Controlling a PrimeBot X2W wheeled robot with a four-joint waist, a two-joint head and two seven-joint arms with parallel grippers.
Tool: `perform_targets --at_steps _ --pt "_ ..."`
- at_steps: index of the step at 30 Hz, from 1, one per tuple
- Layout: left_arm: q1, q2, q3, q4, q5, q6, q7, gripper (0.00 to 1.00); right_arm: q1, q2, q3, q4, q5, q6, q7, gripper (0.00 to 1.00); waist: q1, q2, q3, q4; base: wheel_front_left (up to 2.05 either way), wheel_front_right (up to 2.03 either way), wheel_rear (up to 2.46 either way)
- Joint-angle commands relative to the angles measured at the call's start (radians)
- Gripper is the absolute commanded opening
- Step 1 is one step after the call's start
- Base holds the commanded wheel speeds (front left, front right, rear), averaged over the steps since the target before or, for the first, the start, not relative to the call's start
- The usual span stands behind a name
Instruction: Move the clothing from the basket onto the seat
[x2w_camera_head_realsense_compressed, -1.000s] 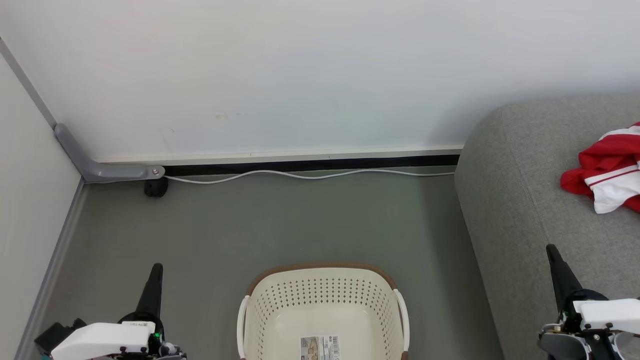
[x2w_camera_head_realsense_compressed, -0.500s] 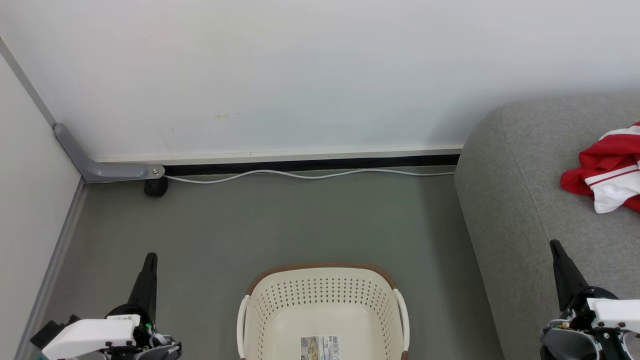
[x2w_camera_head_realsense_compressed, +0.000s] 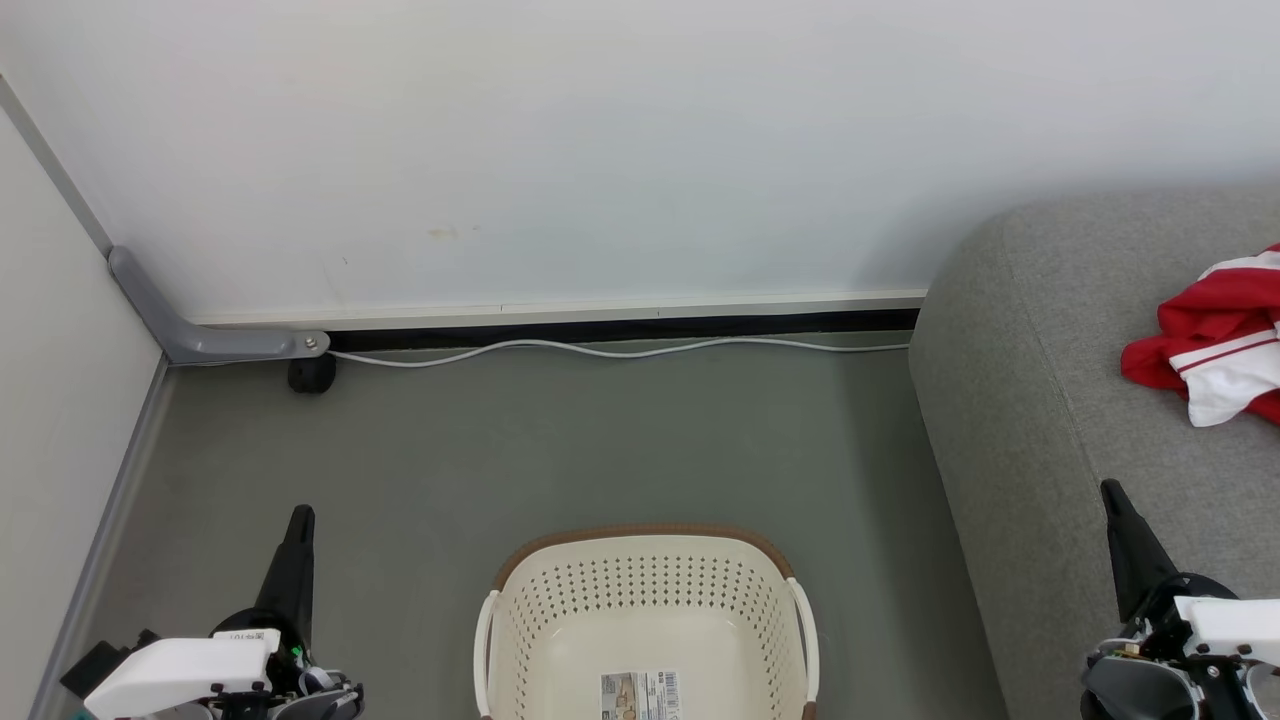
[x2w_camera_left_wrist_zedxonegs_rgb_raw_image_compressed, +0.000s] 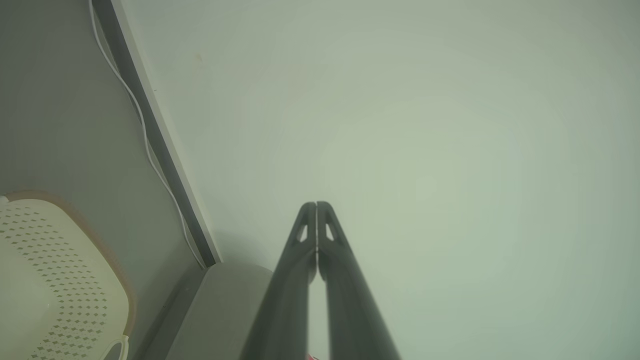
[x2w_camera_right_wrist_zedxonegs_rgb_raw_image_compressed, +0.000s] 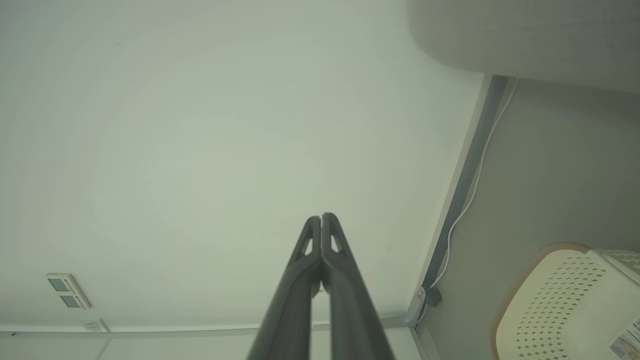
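Floor (x2w_camera_head_realsense_compressed: 600, 450) bore the empty-looking basket (x2w_camera_head_realsense_compressed: 640, 590), clothing (x2w_camera_head_realsense_compressed: 1215, 335) lay on the seat (x2w_camera_head_realsense_compressed: 1050, 400), so left fingers (x2w_camera_head_realsense_compressed: 290, 575) and right fingers (x2w_camera_head_realsense_compressed: 1128, 555), clenched on nothing, should probably just park clear

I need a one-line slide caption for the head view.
Cream perforated plastic basket on the floor; red-and-white clothing lying on the grey fabric seat.

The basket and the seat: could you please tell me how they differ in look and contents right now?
The basket is cream perforated plastic with a brown rim; the seat is grey upholstered fabric. The basket's visible part holds just a paper label, while the seat bears the red and white clothing. The seat looks far bigger than the basket. Both stand on the grey floor.
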Motion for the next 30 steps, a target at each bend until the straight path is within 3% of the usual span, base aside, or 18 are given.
perform_targets --at_steps 1,30 --pt "-0.058 0.014 0.033 -0.03 -0.004 -0.007 0.006 0.0 -0.016 -0.009 0.017 -0.032 0.011 0.002 0.008 0.0 0.0 -0.0001 0.0 0.0 0.0 0.0 0.0" --pt "-0.058 0.014 0.033 -0.03 -0.004 -0.007 0.006 0.0 -0.016 -0.009 0.017 -0.032 0.011 0.002 0.008 0.0 0.0 -0.0001 0.0 0.0 0.0 0.0 0.0"
